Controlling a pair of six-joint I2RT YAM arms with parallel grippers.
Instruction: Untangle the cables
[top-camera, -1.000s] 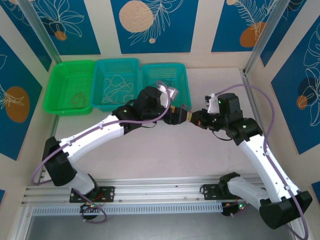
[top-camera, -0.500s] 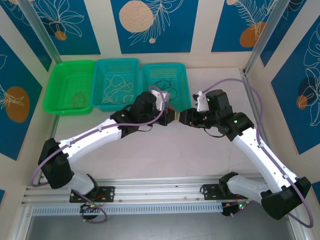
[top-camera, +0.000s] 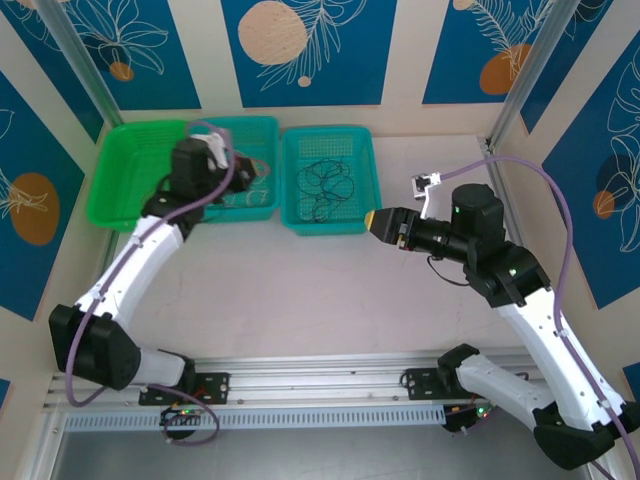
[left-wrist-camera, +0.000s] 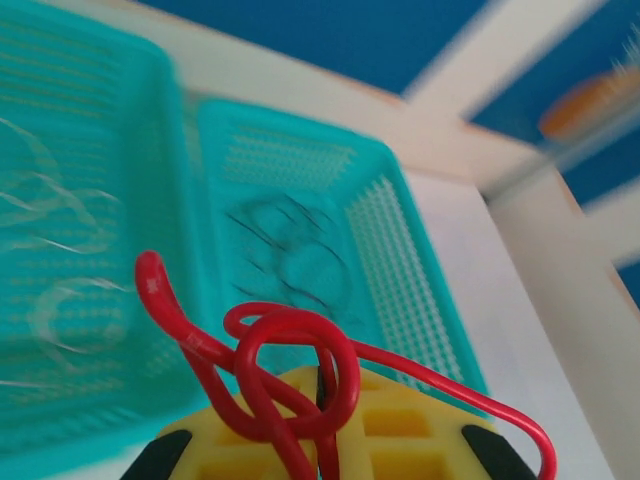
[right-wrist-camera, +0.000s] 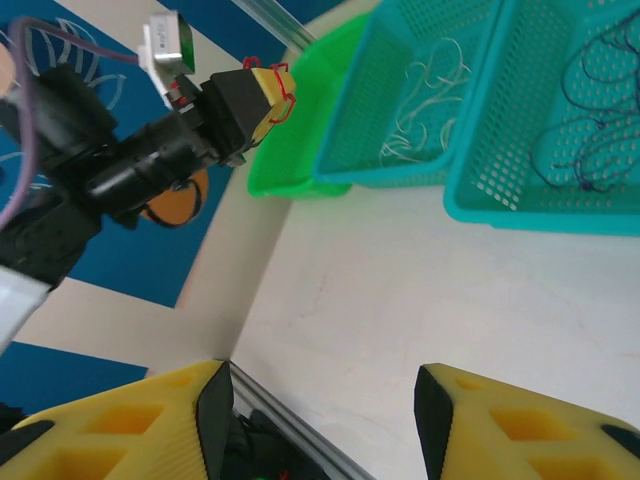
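1. The small housing of the left wrist camera (right-wrist-camera: 168, 38) carries some marks, but they are too small to read. The wall panels (top-camera: 300, 50) are blue, with white leaf outlines and orange discs.
2. The left gripper (left-wrist-camera: 325, 400) is closed tight on the red cable (left-wrist-camera: 290, 350). The cable makes a knot-like loop just above the yellow fingers (left-wrist-camera: 400, 425), and its two ends stick out to the sides.
3. In the top view this gripper (top-camera: 250, 172) hangs over the middle teal basket (top-camera: 225, 213), close to the green basket (top-camera: 125, 190).
4. The white cable (right-wrist-camera: 425, 100) lies in the middle teal basket. The black cable (top-camera: 325, 185) lies in loose loops in the right teal basket (top-camera: 330, 225).
5. The right gripper (right-wrist-camera: 320, 420) has its jaws apart with nothing between them. It hovers over the table (top-camera: 300, 300), just beside the front right corner of the right teal basket.
6. One second ago both grippers met tip to tip in front of the right teal basket. Since then the left arm has swung away to the left, taking the red cable with it. The right gripper has opened and is nearly at the same place.
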